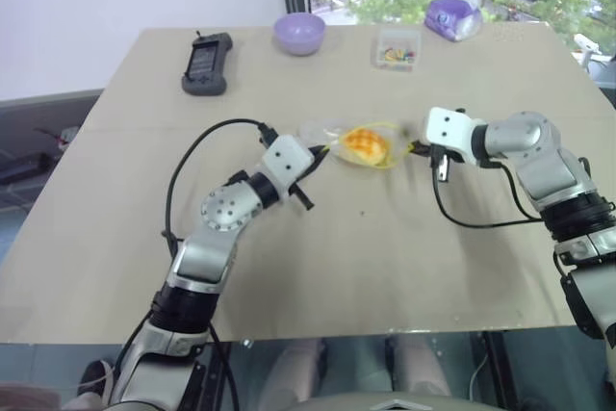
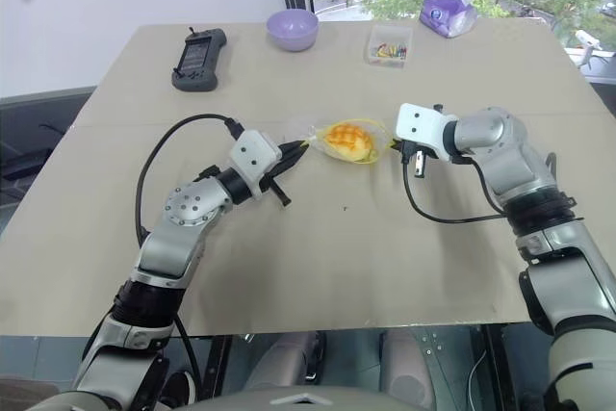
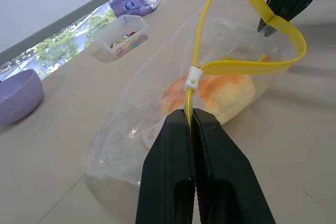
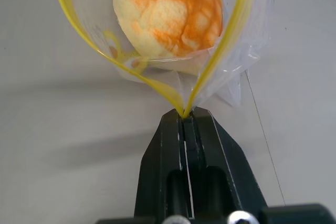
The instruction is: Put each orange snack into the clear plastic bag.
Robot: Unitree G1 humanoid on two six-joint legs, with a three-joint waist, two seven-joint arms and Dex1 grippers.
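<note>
On the table (image 1: pixel 318 267), near its far left corner, I see a dark handheld device (image 1: pixel 207 64), and to its right, close to the far edge, a purple bowl (image 1: pixel 299 33). My left gripper (image 1: pixel 322 151) comes in from the left side toward the middle of the table, and its two black fingers (image 3: pixel 168 171) are pressed together on the yellow strip (image 3: pixel 197 51) of the clear plastic bag (image 1: pixel 332 137), at the left end of the bag's mouth, just under a small white slider (image 3: pixel 192 77). The bag lies about in the middle of the table, between my two grippers, and the orange snack (image 1: pixel 366 144) is inside it; through the plastic I see its criss-cross top. The yellow strip makes an open loop around the snack. My right gripper (image 1: pixel 417 147) reaches from the right side, and its fingers (image 4: pixel 173 150) are clenched on the other end of the same yellow strip, where the two sides of the strip meet. Further back, near the far edge, stands a small clear box (image 1: pixel 397 49) with coloured bits, and to its right, close to the far right corner, a purple tissue pack (image 1: pixel 453 16) with a white tissue standing out of it.
</note>
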